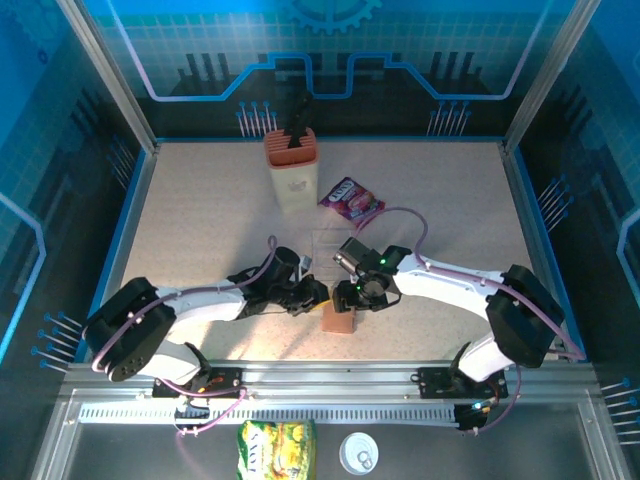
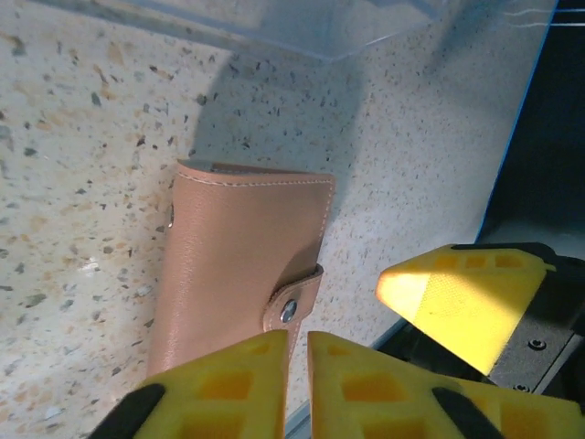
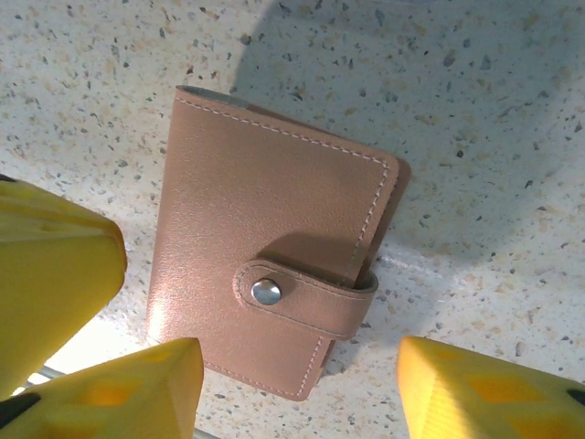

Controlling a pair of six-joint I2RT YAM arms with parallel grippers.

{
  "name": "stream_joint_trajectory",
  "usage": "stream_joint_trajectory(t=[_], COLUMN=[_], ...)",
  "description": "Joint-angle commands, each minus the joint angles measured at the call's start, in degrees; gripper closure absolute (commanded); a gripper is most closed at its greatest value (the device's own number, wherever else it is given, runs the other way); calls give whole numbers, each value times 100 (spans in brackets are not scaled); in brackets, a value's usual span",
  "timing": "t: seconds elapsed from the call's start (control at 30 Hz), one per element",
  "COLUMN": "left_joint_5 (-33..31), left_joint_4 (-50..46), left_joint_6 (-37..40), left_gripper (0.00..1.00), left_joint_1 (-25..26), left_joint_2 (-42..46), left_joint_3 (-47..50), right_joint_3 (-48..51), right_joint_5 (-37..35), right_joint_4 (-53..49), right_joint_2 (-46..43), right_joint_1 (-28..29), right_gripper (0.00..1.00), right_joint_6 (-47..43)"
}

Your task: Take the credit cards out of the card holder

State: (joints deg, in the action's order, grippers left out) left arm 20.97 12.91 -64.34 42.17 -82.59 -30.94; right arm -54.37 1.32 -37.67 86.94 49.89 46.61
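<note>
The card holder (image 3: 265, 274) is a salmon-brown folding wallet lying flat on the speckled table, folded closed with its tab snapped down. It is also in the top view (image 1: 338, 320) and the left wrist view (image 2: 242, 265). The credit cards are hidden inside it. My left gripper (image 2: 300, 346) is shut, with a thin slit between its yellow fingers and nothing in it, just above the holder's spine side. My right gripper (image 3: 297, 393) is open, low over the holder's tab side. The two grippers (image 1: 312, 297) (image 1: 358, 297) face each other over the holder.
A clear plastic box (image 1: 335, 240) sits just behind the grippers. A purple snack packet (image 1: 350, 197) and a cream-and-salmon container (image 1: 291, 165) stand further back. The table's front edge and metal rail (image 1: 330, 372) run close to the holder.
</note>
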Motion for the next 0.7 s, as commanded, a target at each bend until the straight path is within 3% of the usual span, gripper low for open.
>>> stream_joint_trajectory(t=[0.0,0.07,0.67], left_joint_5=[415,376,342], left_joint_4=[319,328,1170], left_joint_6=[-78,-124,-622], left_gripper=[96,100,100], left_joint_1=[32,28,-315], left_joint_2=[-272,-297,-116], left_joint_3=[133,206,934], right_joint_3=[-57,-123,-799], right_joint_5=[-139,-215,-561], right_joint_4=[-157,-187,-573], right_joint_2=[94,145,904], right_joint_1=[120,212,611], right_gripper=[45,47,64], right_joint_6=[234,327,578])
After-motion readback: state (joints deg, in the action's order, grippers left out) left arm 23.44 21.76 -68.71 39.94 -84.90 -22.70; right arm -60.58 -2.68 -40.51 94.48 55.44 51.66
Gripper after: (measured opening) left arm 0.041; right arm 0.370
